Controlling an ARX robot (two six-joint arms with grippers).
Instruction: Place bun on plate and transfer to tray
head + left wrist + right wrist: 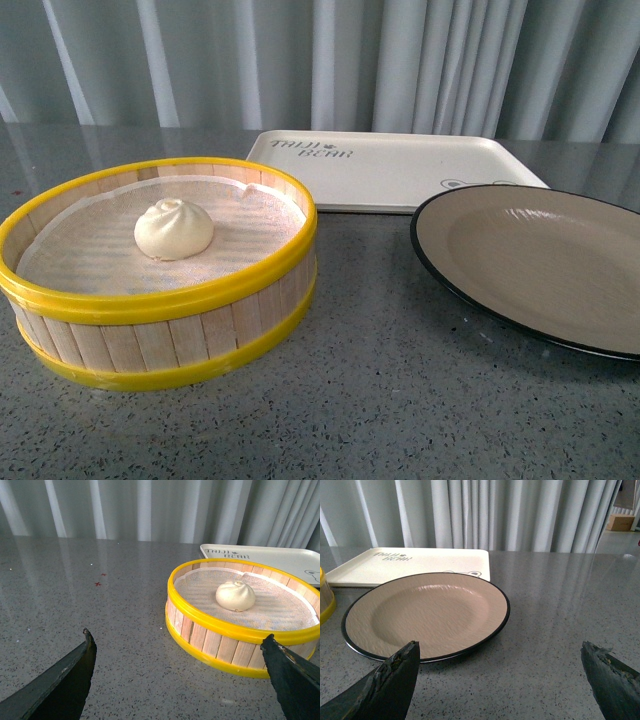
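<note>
- A pale grey-white pleated curtain spans the whole back.
- The speckled grey tabletop is glossy and mirrors the curtain's folds.
- A brown box sits past the curtain's edge.

Dark tapered left fingers, matching dark right fingers, rough scuffed edges

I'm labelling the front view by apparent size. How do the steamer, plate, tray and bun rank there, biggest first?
1. steamer, nearest the camera.
2. plate and tray: unsure, since the plate is cropped and the tray sits farther back, partly hidden.
3. bun, clearly smallest.
</note>
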